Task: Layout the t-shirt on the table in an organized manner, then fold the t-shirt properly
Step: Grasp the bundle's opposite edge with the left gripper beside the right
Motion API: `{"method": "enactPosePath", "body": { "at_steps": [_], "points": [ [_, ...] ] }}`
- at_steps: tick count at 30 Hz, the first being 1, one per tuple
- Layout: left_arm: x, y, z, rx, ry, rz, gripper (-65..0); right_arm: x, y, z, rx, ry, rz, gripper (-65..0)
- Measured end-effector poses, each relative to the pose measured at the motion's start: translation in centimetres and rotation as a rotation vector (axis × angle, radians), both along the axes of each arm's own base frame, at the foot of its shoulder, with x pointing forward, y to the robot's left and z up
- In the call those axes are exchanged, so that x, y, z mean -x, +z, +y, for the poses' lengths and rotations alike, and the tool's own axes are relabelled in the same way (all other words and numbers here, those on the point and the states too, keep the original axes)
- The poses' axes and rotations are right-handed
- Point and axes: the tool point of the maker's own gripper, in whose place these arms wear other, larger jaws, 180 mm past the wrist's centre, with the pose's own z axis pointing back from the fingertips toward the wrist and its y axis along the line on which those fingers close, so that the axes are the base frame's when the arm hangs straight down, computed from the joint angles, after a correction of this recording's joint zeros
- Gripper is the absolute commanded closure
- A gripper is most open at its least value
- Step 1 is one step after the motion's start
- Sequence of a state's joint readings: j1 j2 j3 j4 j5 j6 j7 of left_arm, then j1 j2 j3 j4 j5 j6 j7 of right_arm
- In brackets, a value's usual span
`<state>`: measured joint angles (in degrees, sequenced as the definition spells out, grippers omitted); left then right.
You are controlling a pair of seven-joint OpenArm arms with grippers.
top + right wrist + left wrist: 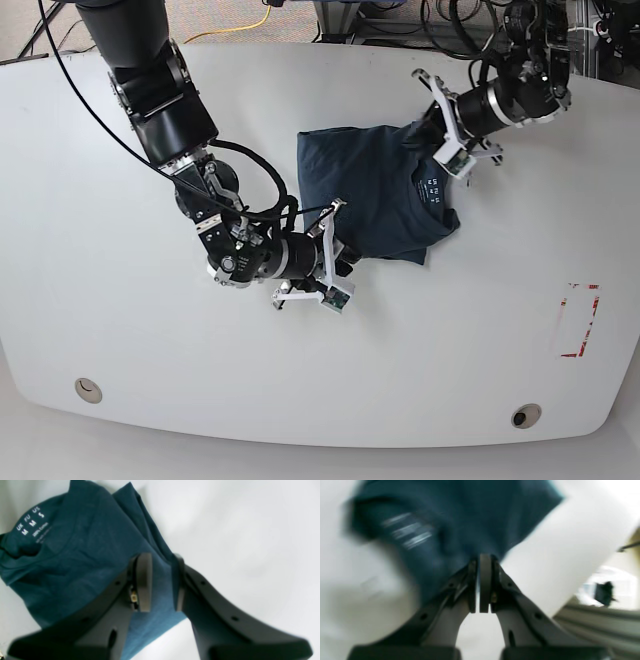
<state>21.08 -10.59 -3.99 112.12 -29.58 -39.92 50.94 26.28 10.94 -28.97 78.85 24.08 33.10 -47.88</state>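
The left wrist view is motion-blurred, smearing the t-shirt [460, 525] and its printed label [407, 530] beyond reading.

Both arms [165, 110] are black, jointed, trailing black cables. The grippers have white brackets. Their grey fingers [144, 580] show screw holes.

the left gripper [480, 562] is sitting at the end of an arm reaching in from the far side, its jaws pressed together. the right gripper [162, 580] is held well above the table on a bent arm reaching across, its jaws standing slightly apart, fingers [145, 580] pointing inward.
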Motion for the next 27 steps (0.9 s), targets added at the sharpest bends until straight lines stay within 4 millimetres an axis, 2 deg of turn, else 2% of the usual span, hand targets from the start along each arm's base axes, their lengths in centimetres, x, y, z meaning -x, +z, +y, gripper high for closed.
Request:
{"method": "enactPosePath", "body": {
  "at_steps": [3,6,10,15,20,27],
  "points": [
    [0.4,-0.6,-1.8,0.014,-0.025,0.016,0.0,0.0,-0.7,-0.4,-0.007,-0.006,0.014,-12.8],
    [-0.5,-1.3,-1.9,-0.021,-0.023,0.015,0.0,0.1,-1.7,-1.0,-0.007,-0.028,0.032,-12.8],
    [-2.6,-3.1,-0.4,-0.091,0.011,0.026,0.0,1.0,-3.1,-1.0,-0.036,-0.042,0.06,-12.8],
    [-3.3,-5.9,1.1,-0.171,0.009,0.089,0.0,2.1,-4.3,-1.2,-0.07,-0.055,0.085,-12.7],
    [-5.7,-6.1,2.9,-0.218,0.013,0.07,0.0,3.2,-5.6,-2.2,-0.078,-0.076,0.105,-12.5],
    [-8.3,-6.2,4.9,-0.252,0.032,0.063,0.0,4.9,-6.4,-2.2,-0.118,-0.086,0.131,-12.4]
  ]
}}
